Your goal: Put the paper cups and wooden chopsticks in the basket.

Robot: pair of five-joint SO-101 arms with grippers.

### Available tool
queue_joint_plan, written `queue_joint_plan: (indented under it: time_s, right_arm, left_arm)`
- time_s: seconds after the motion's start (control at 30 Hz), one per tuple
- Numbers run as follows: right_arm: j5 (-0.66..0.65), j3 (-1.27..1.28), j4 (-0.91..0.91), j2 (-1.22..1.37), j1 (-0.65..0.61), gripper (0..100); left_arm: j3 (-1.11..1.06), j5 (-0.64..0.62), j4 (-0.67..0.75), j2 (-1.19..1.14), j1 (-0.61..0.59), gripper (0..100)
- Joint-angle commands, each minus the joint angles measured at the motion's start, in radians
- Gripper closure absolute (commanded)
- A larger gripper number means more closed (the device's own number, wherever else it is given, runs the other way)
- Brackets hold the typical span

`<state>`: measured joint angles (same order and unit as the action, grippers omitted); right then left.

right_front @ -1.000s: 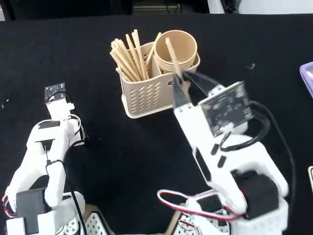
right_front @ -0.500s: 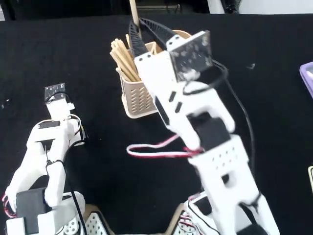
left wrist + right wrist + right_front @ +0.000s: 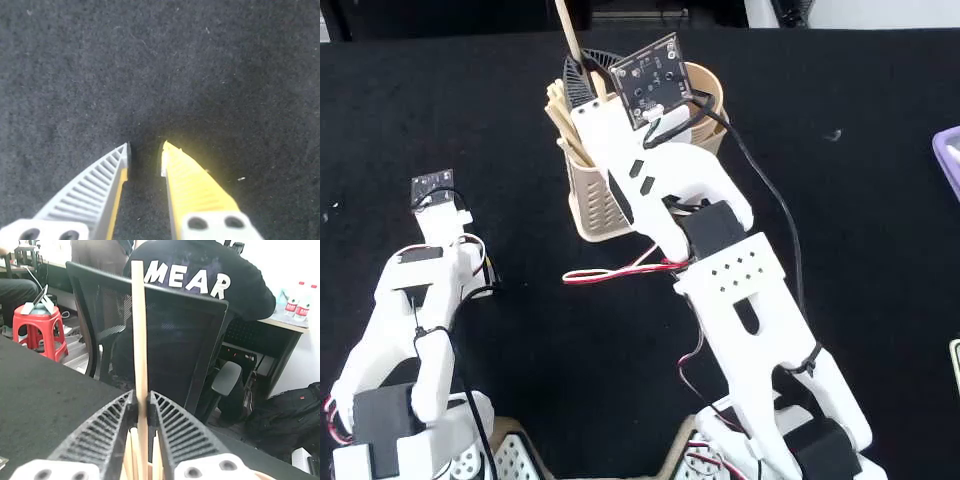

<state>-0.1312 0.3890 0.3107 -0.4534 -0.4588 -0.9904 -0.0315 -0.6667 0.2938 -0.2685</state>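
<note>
High view, upper centre: the right gripper (image 3: 582, 76) clenches a pale wooden chopstick (image 3: 565, 30) above the beige slotted plastic basket (image 3: 596, 205). The left wrist view shows the left gripper (image 3: 145, 148) slightly parted, empty, over black cloth (image 3: 210, 65).

I work in an office: a mesh office chair (image 3: 190, 340), a desk (image 3: 282, 322) and a red stool (image 3: 40, 320) stand behind my black table (image 3: 40, 385).

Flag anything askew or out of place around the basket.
One chopstick stands roughly upright over the basket, pinched in the right claw, poking above the other sticks. Nothing spilled or damaged.
</note>
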Motion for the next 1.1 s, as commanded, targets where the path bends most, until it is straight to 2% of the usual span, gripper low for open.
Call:
queue_joint_plan:
  time_s: [0.0, 0.07, 0.13, 0.33, 0.43, 0.53, 0.63, 0.73, 0.9, 1.07]
  right_arm:
    - [0.008, -0.045, 0.046, -0.004, 0.008, 91.1]
    - [0.008, -0.047, 0.078, -0.018, 0.008, 82.9]
    - [0.008, -0.054, 0.104, -0.047, 0.008, 80.9]
    - [0.008, -0.171, 0.247, -0.208, 0.008, 86.8]
    - [0.003, -0.229, 0.400, -0.331, 0.008, 90.0]
    - [0.002, -0.242, 0.585, -0.470, 0.025, 99.2]
    - [0.002, -0.240, 0.740, -0.593, 0.063, 97.5]
    - [0.000, -0.236, 0.853, -0.684, 0.138, 98.7]
    - [0.000, -0.101, 1.000, -0.823, 0.255, 98.4]
    - [0.008, 0.171, 1.014, -0.929, 0.371, 98.4]
  left_arm:
    - [0.022, 0.006, 0.008, -0.008, -0.005, 88]
    - [0.022, 0.006, 0.008, -0.008, -0.004, 88]
    - [0.022, 0.006, 0.008, -0.008, -0.004, 88]
    - [0.022, 0.006, 0.008, -0.008, -0.004, 88]
    - [0.022, 0.006, 0.008, -0.008, -0.004, 88]
    - [0.021, 0.005, 0.008, -0.005, -0.004, 89]
    - [0.012, 0.005, 0.008, -0.002, -0.004, 98]
    - [0.012, 0.003, 0.006, 0.009, -0.005, 97]
    - [-0.025, 0.003, -0.043, 0.187, -0.005, 97]
    - [-0.099, 0.009, -0.117, 0.516, -0.004, 97]
